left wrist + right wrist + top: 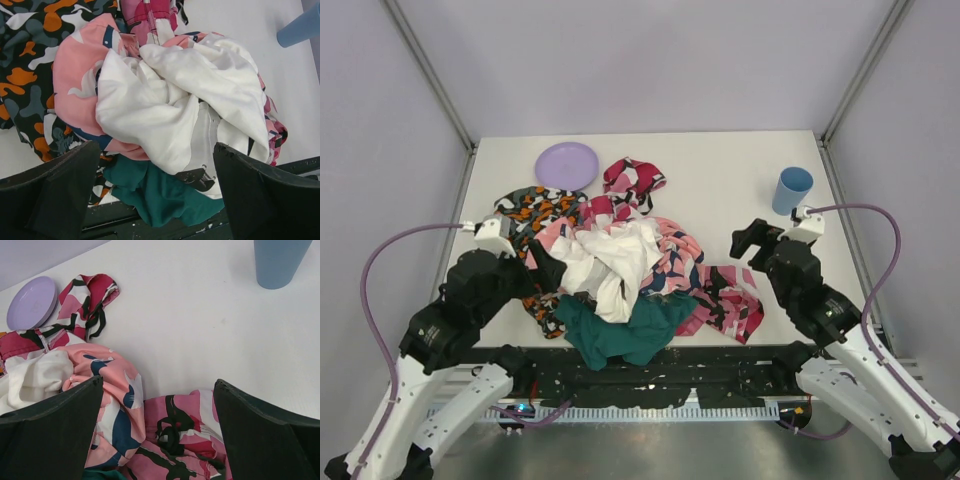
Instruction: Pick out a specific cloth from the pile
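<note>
Left tool [156, 150] was spread wide, gripping nothing, and hung over the left side of the jumbled heap of garments [620, 270].

Heap, left to right:
- orange/black/grey camo cloth [535, 208]
- crumpled white cloth [610, 262] on top in the middle
- dark teal cloth [615, 335] spilling over the near edge
- pink/black/white patterned cloth [725, 300] trailing right

Plain light sky-blue cloth: couldn't make it out in any view, so couldn't tell where it sat.

A round lilac plastic plate [567, 164] lay just behind the heap. Right tool [158, 382] was also wide and empty, just right of the pink cloth. A small light blue plastic cup [792, 190] stood upright at far right, apart from the heap.

White matte tabletop [720, 170], pale grey-lilac walls [650, 60] on three sides, grey metal posts [430, 75] at the far corners.
</note>
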`<move>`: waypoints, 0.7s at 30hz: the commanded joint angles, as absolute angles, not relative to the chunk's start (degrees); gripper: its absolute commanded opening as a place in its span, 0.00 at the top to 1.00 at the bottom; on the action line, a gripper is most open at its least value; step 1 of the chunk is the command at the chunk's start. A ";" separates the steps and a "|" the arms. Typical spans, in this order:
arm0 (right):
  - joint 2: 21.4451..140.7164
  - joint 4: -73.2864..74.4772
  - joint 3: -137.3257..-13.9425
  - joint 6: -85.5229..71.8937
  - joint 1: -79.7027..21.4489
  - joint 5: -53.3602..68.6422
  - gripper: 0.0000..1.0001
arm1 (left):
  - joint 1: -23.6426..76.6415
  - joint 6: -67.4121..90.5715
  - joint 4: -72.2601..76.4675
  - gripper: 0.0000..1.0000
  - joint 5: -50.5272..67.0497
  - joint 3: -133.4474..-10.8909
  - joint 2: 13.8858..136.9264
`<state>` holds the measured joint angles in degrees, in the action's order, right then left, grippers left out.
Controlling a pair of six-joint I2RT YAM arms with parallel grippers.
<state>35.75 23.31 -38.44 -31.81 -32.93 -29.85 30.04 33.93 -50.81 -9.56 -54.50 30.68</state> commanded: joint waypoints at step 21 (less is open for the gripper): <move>35.86 13.45 -31.47 -25.93 -33.13 -15.47 0.05 | 79.19 26.80 -53.64 0.00 -32.07 -52.22 65.56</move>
<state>36.58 17.41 -32.62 -26.74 -32.93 -17.65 79.00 22.59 -57.32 -27.59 -55.44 62.57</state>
